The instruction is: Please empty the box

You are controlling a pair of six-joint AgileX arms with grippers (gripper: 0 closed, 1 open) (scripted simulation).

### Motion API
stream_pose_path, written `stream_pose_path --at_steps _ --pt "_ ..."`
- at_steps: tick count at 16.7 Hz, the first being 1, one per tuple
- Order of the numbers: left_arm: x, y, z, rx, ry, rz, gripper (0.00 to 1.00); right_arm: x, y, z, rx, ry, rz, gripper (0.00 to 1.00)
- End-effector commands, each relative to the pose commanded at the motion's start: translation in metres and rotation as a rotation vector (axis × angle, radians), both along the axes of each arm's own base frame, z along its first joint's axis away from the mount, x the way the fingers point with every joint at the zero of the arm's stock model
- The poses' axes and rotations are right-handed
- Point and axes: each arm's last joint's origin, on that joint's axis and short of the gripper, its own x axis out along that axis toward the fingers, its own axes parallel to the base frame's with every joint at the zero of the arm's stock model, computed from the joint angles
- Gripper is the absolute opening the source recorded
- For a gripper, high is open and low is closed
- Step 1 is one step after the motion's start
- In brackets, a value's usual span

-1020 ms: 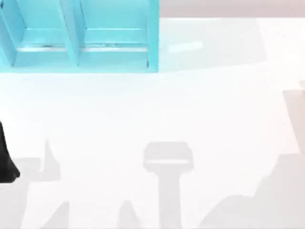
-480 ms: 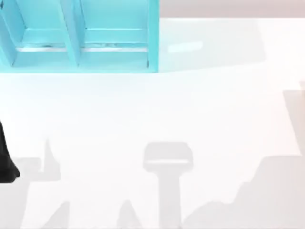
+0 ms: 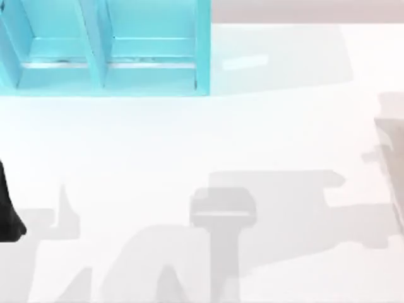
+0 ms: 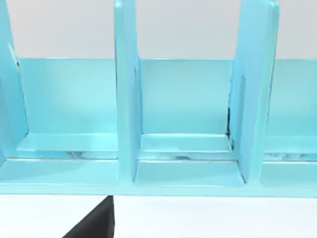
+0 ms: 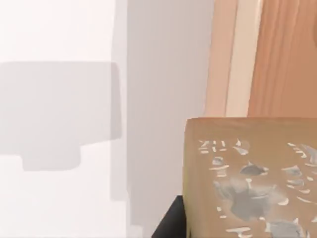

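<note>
The box is made of orange-brown wood; one wall (image 5: 282, 54) rises beside the white table, and its pale edge (image 3: 394, 129) shows at the table's right side. A tan carton (image 5: 247, 168) with grey and white print hangs close in front of the right wrist camera, above the table and just outside that wall. My right gripper (image 5: 237, 228) is shut on it, with one black finger (image 5: 171, 225) showing beside the carton. My left gripper (image 4: 94, 225) is parked at the table's left edge (image 3: 7, 214), facing the blue shelf.
A light blue shelf unit (image 3: 104, 47) with upright dividers stands at the table's back left. The white tabletop (image 3: 189, 139) in the middle carries only shadows.
A broad blocky shadow has spread leftward from the right over the middle of the table. The left arm has not moved.
</note>
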Motion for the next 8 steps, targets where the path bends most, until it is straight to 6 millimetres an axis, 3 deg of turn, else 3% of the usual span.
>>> stream_pose_path --at_steps 2,4,8 --pt "0.0 0.0 0.0 0.0 0.0 0.0 1.0 0.001 0.043 -0.013 0.003 -0.003 0.015 0.0" --pt "0.0 0.0 0.0 0.0 0.0 0.0 1.0 -0.003 0.074 -0.027 0.006 0.003 0.016 0.0" --pt "0.0 0.0 0.0 0.0 0.0 0.0 1.0 -0.012 0.098 -0.05 0.011 0.013 -0.023 0.0"
